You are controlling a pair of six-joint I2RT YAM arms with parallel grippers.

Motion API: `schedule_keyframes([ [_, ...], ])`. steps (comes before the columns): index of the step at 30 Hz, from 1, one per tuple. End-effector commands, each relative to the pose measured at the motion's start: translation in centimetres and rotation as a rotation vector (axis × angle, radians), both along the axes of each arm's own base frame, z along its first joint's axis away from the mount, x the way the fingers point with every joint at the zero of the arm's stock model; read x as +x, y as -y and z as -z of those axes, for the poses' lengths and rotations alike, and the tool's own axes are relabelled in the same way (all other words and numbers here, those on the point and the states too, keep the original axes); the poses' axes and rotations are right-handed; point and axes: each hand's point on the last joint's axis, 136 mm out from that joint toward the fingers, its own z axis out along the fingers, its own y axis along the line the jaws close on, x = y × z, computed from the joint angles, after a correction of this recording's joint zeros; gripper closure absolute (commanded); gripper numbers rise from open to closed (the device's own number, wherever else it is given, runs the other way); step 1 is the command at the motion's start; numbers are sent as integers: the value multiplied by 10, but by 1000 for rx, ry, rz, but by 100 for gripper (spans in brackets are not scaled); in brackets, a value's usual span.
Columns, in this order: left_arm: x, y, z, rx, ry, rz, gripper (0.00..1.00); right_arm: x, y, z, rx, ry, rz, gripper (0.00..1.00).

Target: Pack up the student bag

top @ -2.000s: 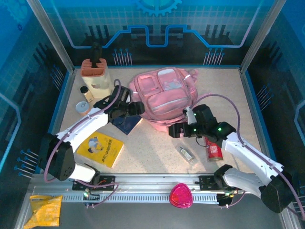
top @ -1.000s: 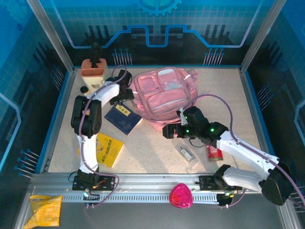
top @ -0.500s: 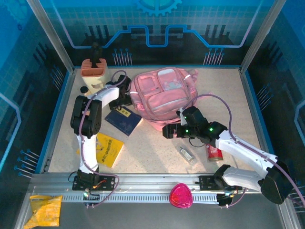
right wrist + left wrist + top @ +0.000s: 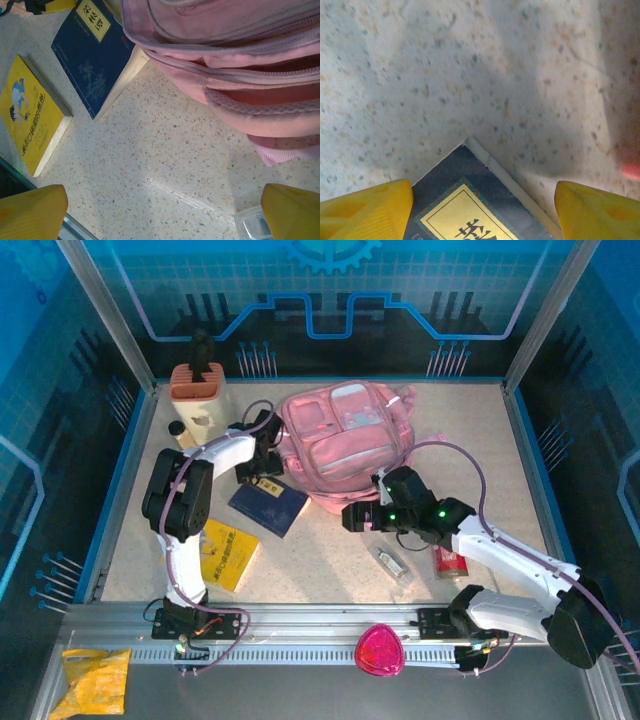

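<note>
Far left of the backpack, at the back corner, stands a cream holder with an orange top. A yellow book lies flat, well to the front-left of the backpack. Closer in, a dark blue book lies flat too, and from the right wrist view one corner of it is tucked right up against the backpack's lower edge.

The left gripper hangs over the far corner of that blue book, just left of the backpack. Its yellow fingers are spread apart with the corner showing between them, and they aren't clamped on anything.

The pink backpack itself lies flat mid-table toward the back, with its glossy pockets facing up.

The right gripper sits just off the backpack's front edge. Its jaws are wide apart with bare tabletop between them.

Front-right of the backpack there's a small clear bottle, then a red can.
</note>
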Motion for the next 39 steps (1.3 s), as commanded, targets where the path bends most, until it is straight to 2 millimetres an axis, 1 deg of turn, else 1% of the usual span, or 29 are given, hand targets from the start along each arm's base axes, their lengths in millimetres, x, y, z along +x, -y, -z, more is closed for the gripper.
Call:
schedule_keyframes([
  [1,-23,14,4,-33,-60,64,26,-2,0,-8,16,25,4,0],
  [4,-33,14,6,-1,-83,93,27,-3,0,-9,17,25,4,0],
  [8,-42,32,4,-49,-55,153,28,-6,4,-4,8,16,10,0],
  [11,-46,33,2,-31,-73,156,27,-7,5,-1,-4,10,4,0],
  [12,-46,36,0,-31,-74,167,28,-8,6,0,-12,8,-1,0],
  [15,-49,51,-1,-29,-63,234,28,-10,12,2,-38,11,6,0],
  [19,-61,70,1,-69,-80,322,30,-12,18,2,-53,20,15,0],
  [21,-69,81,2,-81,-87,372,30,-13,20,3,-61,20,12,0],
  [23,-78,91,0,-79,-88,425,30,-16,17,4,-53,21,-10,0],
  [25,-88,108,-3,-101,-75,495,30,-16,17,6,-48,16,-8,0],
  [28,-96,126,-13,-142,-50,558,30,-16,14,10,-46,-8,-8,0],
  [30,-98,137,-23,-203,-23,586,32,-16,10,11,-35,-22,-19,0],
  [32,-95,147,-35,-248,25,621,32,-16,5,13,-19,-28,-28,0],
  [34,-90,150,-50,-257,54,618,31,-17,1,15,-2,-35,-42,0],
  [36,-86,147,-68,-251,86,592,31,-19,-1,18,-2,-56,-49,2],
  [38,-87,133,-84,-225,123,508,29,-22,-4,21,-2,-87,-57,4],
  [39,-91,125,-87,-224,121,455,29,-23,-5,22,-1,-100,-56,5],
])
